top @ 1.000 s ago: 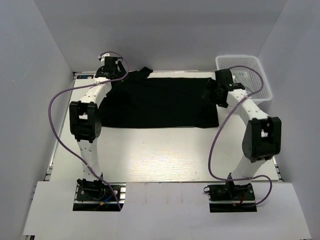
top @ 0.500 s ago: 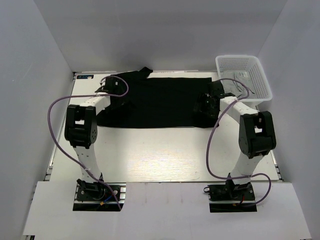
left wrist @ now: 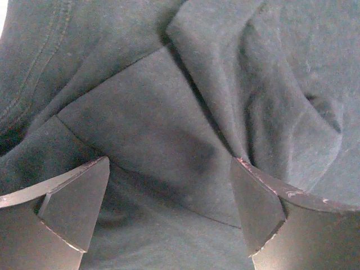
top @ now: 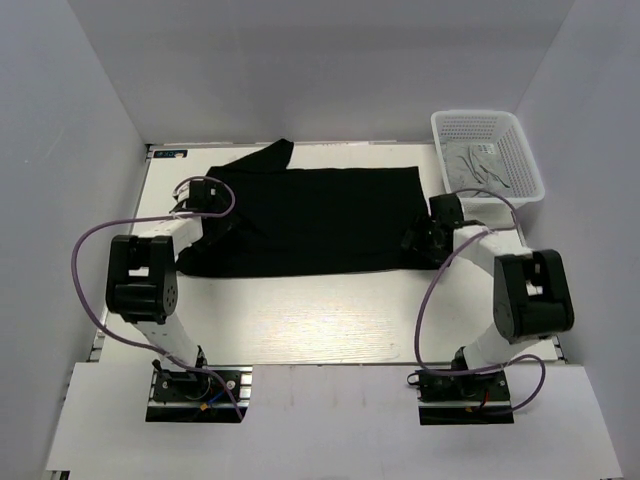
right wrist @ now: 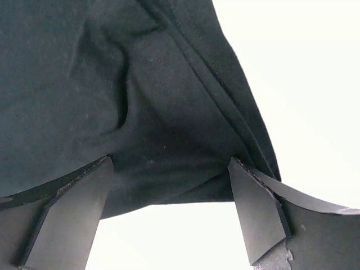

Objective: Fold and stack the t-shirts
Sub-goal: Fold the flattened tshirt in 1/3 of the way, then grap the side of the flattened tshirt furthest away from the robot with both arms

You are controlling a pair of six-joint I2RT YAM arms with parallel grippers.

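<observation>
White table (top: pixel 300 320), black t-shirt (top: pixel 310 215) lying lengthwise left-right, left pincer (left wrist: pixel 170 169) and right pincer (right wrist: pixel 169 164) spread wide, holding nothing

black t-shirt (top: pixel 320 215) is reading as matt knit cloth: fine weave, soft creases, stitched hem. left gripper (left wrist: pixel 170 169) and right gripper (right wrist: pixel 169 163) fingers (right wrist: pixel 256 208) are looking like dark matt plastic, with edges scuffing pale and rough. table (top: pixel 300 320) is showing smooth white with faint wood grain, glaring slightly. basket (top: pixel 465 120) is looking like white plastic mesh. cables (top: pixel 419 325) are showing smooth purple sheathing.
</observation>
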